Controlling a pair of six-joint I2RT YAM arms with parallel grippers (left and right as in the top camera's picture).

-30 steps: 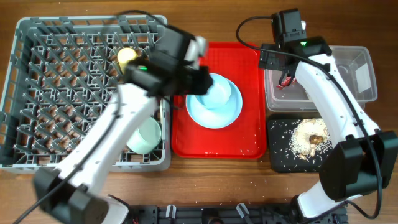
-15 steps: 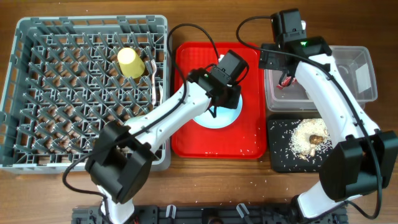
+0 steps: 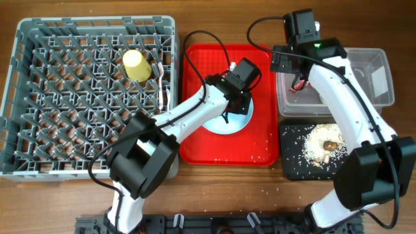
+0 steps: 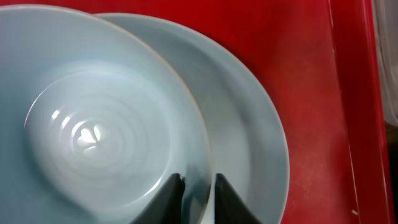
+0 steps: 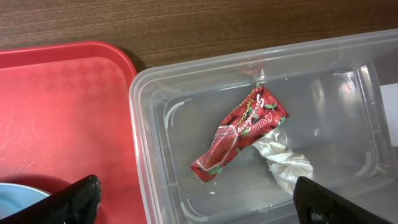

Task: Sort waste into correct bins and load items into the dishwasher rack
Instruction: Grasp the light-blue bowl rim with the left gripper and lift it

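While overhead hides the grip, left pincer [image 4: 198, 180] clamps bowl [image 4: 93, 124] rim | right pincer [image 5: 196, 186] apart

Light blue bowl [image 4: 93, 137] with faint rings, rim running between the black left fingers [image 4: 166, 204]. Same blue plate [image 4: 255, 143] just right of them, red tray [image 4: 311, 62] beyond. Red wrapper [image 5: 239, 137], green-white print, ahead of the right fingers [image 5: 74, 200].

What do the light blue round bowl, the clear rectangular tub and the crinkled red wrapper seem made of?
The light blue round bowl: probably glazed ceramic or plastic, glossy highlights; clear rectangular tub: transparent plastic, see-through walls; crinkled red wrapper: shiny plastic film or foil, creased.
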